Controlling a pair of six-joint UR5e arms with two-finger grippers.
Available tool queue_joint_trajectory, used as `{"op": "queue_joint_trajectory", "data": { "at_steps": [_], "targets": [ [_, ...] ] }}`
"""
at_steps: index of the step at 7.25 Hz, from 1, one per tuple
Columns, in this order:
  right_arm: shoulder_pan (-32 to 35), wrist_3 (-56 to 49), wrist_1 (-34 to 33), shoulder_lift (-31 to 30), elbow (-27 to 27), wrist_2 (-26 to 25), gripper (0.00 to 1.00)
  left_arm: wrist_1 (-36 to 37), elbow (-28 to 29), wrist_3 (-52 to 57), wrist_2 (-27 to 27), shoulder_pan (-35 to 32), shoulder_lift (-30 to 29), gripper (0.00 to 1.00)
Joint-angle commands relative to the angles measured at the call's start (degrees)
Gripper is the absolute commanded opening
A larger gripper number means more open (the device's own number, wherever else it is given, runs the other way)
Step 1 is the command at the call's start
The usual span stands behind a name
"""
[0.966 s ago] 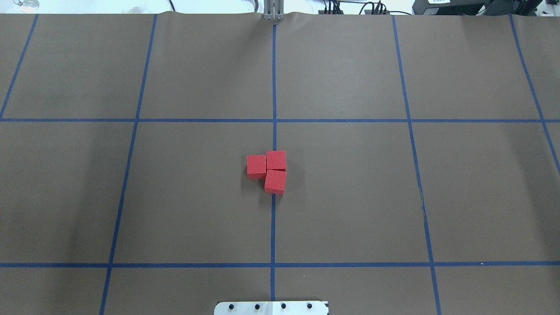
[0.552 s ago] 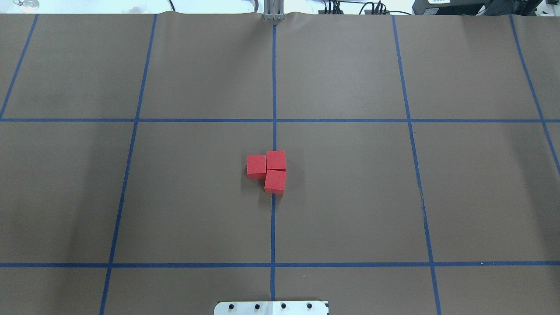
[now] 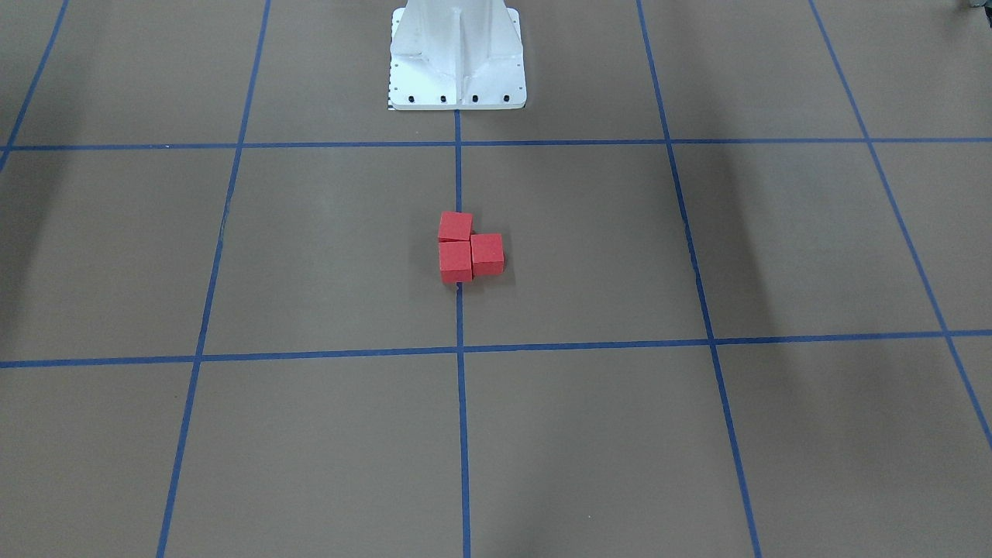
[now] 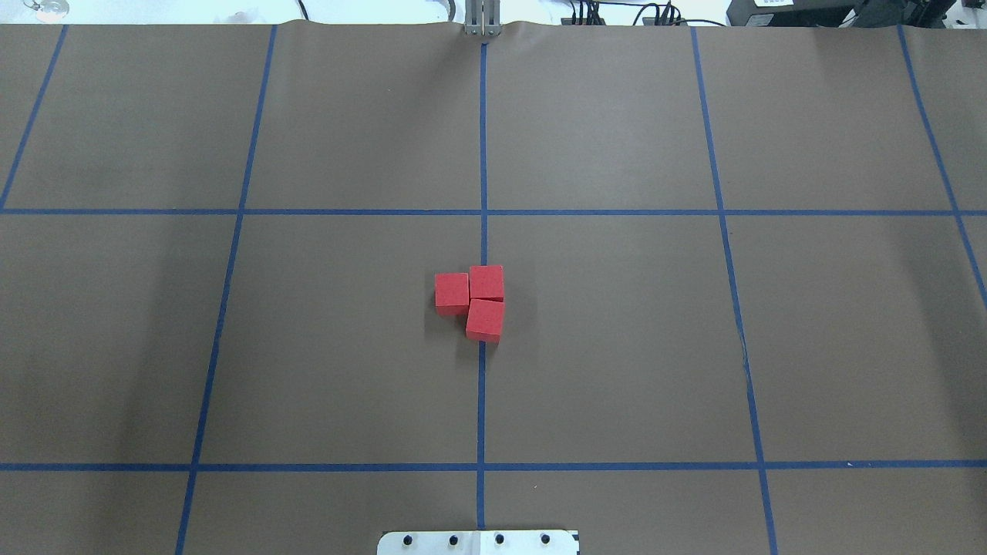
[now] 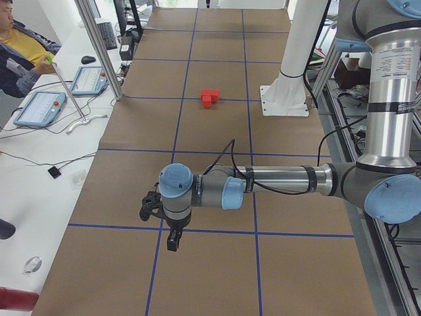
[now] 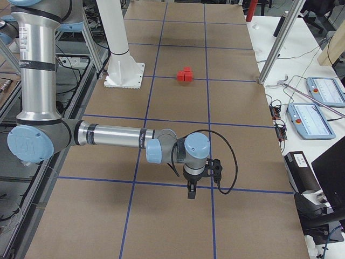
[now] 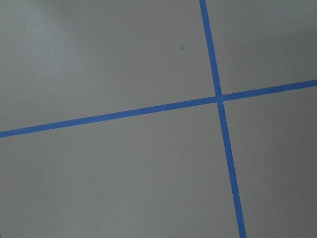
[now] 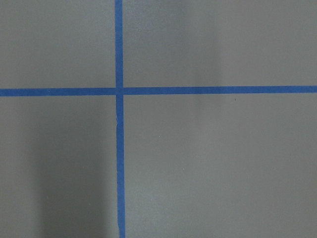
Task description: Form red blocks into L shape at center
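Three red blocks sit touching in an L on the brown center patch, on the middle blue tape line. In the overhead view one block is left of the corner block, and the third is nearer the robot. They also show in the front view, the left view and the right view. My left gripper and right gripper hang far from the blocks, over the table's ends. I cannot tell whether they are open or shut.
The white robot base stands behind the blocks. A side table with tablets and a seated person lies beyond the far edge. Both wrist views show only brown paper and crossing blue tape.
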Motion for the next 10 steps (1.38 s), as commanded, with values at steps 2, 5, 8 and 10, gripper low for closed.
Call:
{"op": "queue_joint_trajectory", "data": {
  "at_steps": [2, 5, 8, 10],
  "targets": [
    [0.0, 0.0, 0.0, 0.1, 0.1, 0.0, 0.99, 0.0, -0.1, 0.0, 0.0, 0.0, 0.0, 1.0],
    [0.0, 0.0, 0.0, 0.0, 0.1, 0.0, 0.99, 0.0, -0.1, 0.0, 0.0, 0.0, 0.0, 1.0],
    [0.0, 0.0, 0.0, -0.1, 0.1, 0.0, 0.99, 0.0, -0.1, 0.0, 0.0, -0.1, 0.0, 1.0],
    [0.0, 0.0, 0.0, -0.1, 0.1, 0.0, 0.99, 0.0, -0.1, 0.0, 0.0, 0.0, 0.0, 1.0]
  ]
}}
